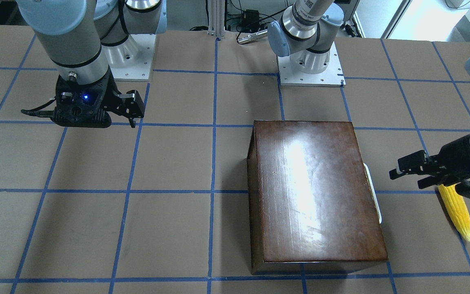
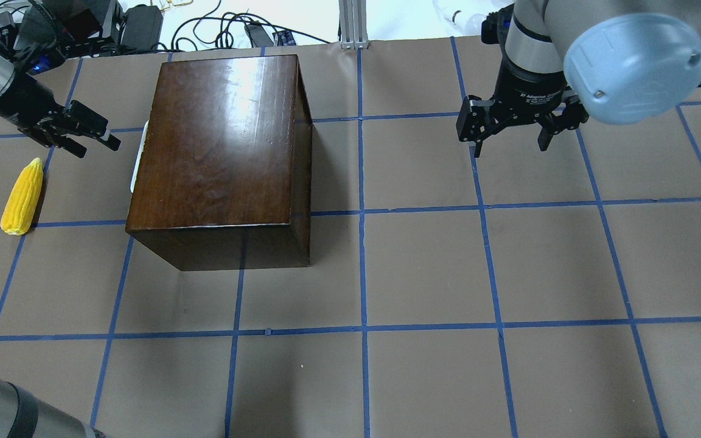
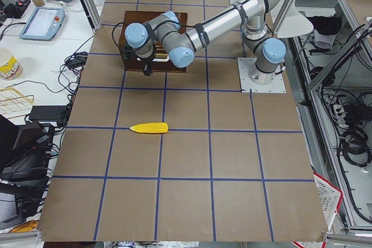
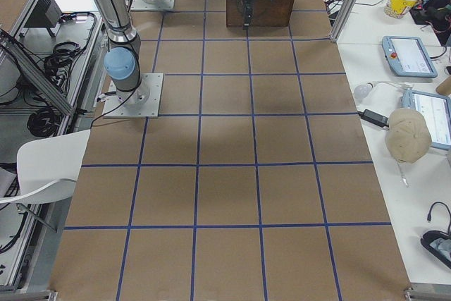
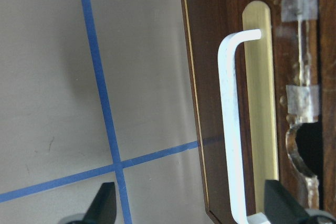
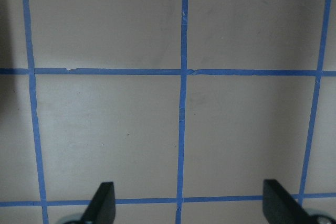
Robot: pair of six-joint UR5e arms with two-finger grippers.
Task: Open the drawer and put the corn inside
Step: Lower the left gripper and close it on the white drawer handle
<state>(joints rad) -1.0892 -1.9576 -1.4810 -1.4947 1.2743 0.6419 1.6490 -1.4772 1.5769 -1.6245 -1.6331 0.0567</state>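
fingers (image 5: 105,205) of the black left gripper (image 2: 96,139) are spread and empty, facing the whitish handle (image 5: 231,129) of the dark-fronted drawer (image 5: 210,77), which sits flush in its glossy dark-brown wooden box (image 2: 223,140). black right gripper (image 2: 509,143) is spread too, empty. bright yellow tapered corn cob (image 2: 22,198) lies on the table beside the left gripper, apart from the box.

Brown table (image 2: 423,267) gridded with blue tape (image 2: 362,267) — dark wooden box (image 2: 223,146) at 11 o'clock in overhead view, corn (image 2: 22,196) flat at box's 9 o'clock — apart.
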